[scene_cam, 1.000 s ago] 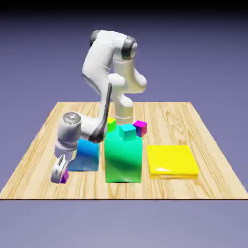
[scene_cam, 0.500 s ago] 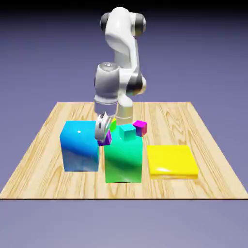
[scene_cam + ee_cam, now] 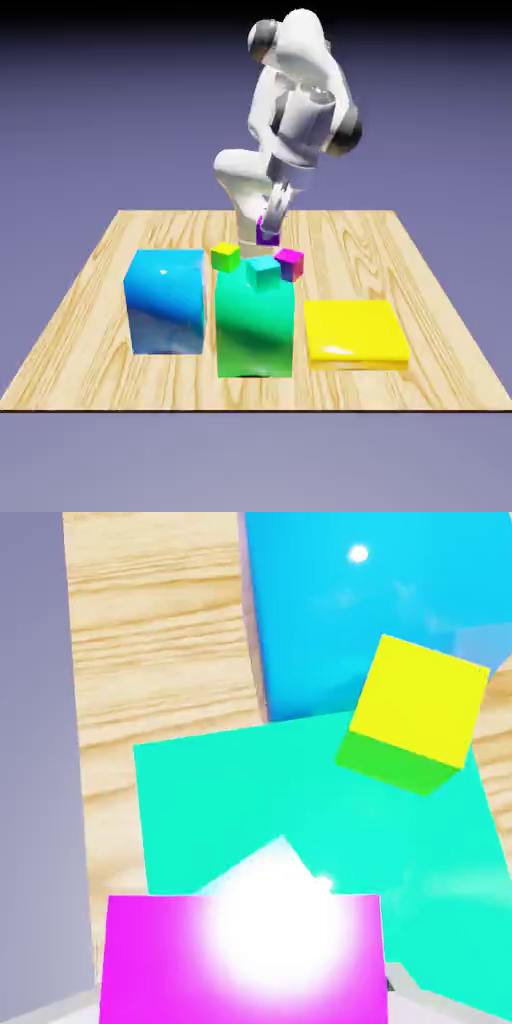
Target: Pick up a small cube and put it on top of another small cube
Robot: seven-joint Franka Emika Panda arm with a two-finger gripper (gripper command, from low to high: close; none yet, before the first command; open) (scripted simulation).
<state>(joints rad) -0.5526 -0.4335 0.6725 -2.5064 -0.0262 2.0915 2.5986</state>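
Clutching lifted purple cube (image 3: pixel 268 232), now farther back.

And here's the hand (image 3: pixel 278 210), tipped at a slant over the green block (image 3: pixel 255 330), purple cube (image 3: pixel 267 232) in its grip! Teal cube (image 3: pixel 263 273) just in front, yellow-green cube (image 3: pixel 225 257) to the exterior view's left, magenta-topped cube (image 3: pixel 289 264) to the right, blue block (image 3: pixel 166 303) and yellow slab (image 3: pixel 355 334) flanking on the tabletop (image 3: pixel 100 370)!

The bent white arm angles its gripper (image 3: pixel 270 222) downward, fingers closed.
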